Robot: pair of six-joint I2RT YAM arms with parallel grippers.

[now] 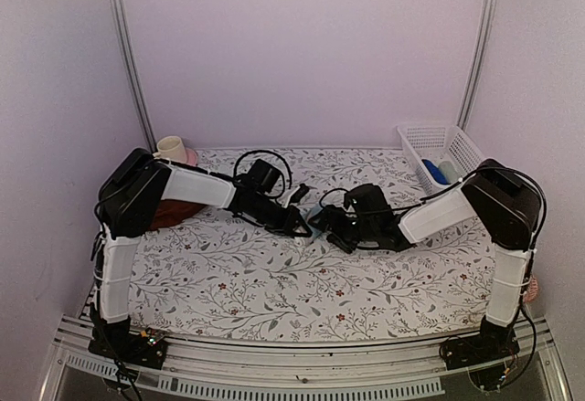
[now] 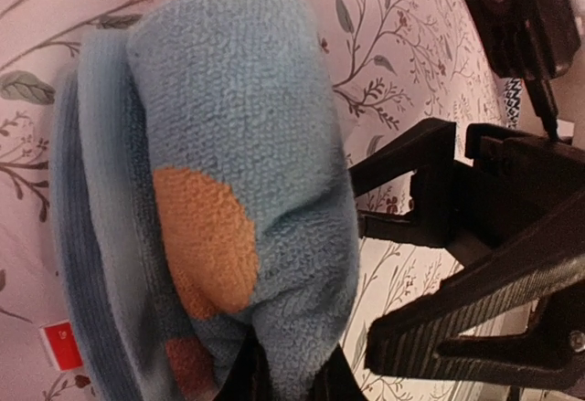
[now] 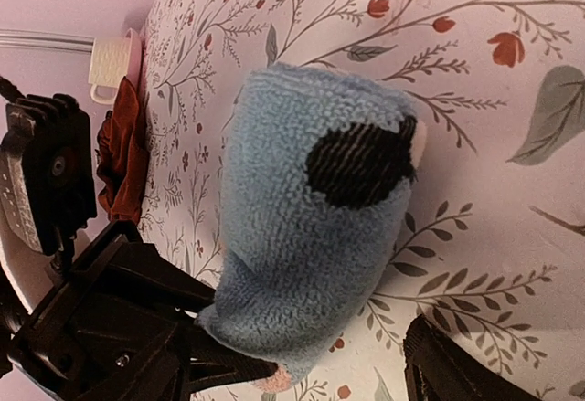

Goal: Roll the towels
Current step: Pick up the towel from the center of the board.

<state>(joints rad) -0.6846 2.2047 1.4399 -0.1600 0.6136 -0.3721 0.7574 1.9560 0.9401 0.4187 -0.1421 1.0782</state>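
At far left you'll find a cup [image 1: 171,148] by the back wall, and the maroon towel [image 1: 172,213] mostly hidden under your left arm. Mid-table, your left gripper [image 1: 304,227] is clamped on one end of the blue towel [image 2: 228,145] — a thick roll lying on the floral table cover [image 1: 274,282], barely visible from above. Your right gripper [image 1: 325,224] faces it, jaws apart, holding nothing. At far right, a white basket [image 1: 413,150] holds something blue [image 1: 437,173] — too small to identify.
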